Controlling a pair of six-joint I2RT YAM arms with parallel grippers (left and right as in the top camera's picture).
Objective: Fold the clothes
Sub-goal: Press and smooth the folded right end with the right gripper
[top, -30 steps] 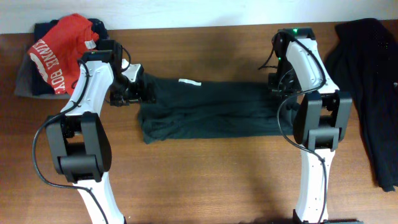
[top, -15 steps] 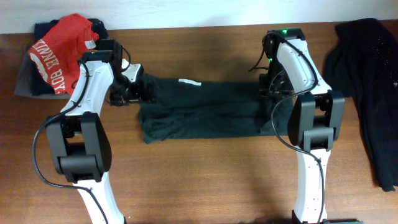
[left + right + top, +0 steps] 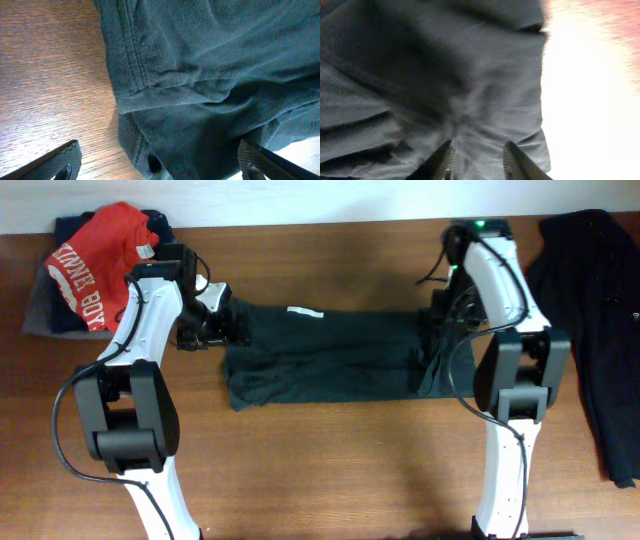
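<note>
Jaws overhead: left gripper (image 3: 240,328) sits at the left end of the black T-shirt (image 3: 330,360), which lies as a band mid-table; right gripper (image 3: 440,345) is at its bunched right end.
Left wrist: jaws spread wide, shirt hem between them on the table (image 3: 45,75).
Right wrist: blurred; fingers (image 3: 445,160) partly apart over cloth, grip cannot be told.
</note>
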